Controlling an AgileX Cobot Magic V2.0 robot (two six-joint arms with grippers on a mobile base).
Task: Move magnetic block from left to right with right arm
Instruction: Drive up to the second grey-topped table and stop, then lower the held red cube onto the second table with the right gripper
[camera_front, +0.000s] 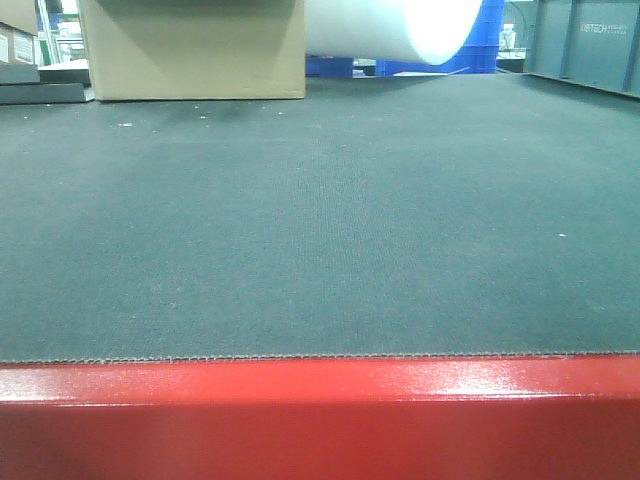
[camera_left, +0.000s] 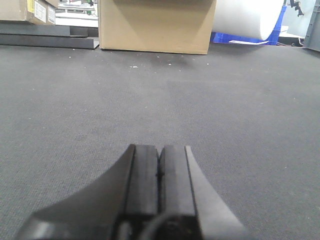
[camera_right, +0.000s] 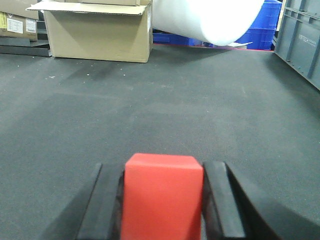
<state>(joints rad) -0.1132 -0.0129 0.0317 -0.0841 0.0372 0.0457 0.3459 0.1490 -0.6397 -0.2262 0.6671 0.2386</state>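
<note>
The left gripper (camera_left: 160, 162) sits low over the dark mat (camera_left: 75, 115) with its jaws pressed together on nothing, probably parked aside because the task belongs to the other arm. Further right, the right gripper (camera_right: 161, 170) clamps its two fingers against opposite faces of the magnetic block (camera_right: 162, 200), a square grip that should keep the cube from twisting. Whether the block touches the mat cannot be told. The stretch toward the grey bin (camera_right: 300, 40) is presumably its destination.

The magnetic block (camera_right: 162, 197) between the right gripper (camera_right: 162, 200)'s matt black fingers (camera_right: 102, 200) looks matt red; ahead lies rough grey cloth (camera_right: 175, 110).
</note>
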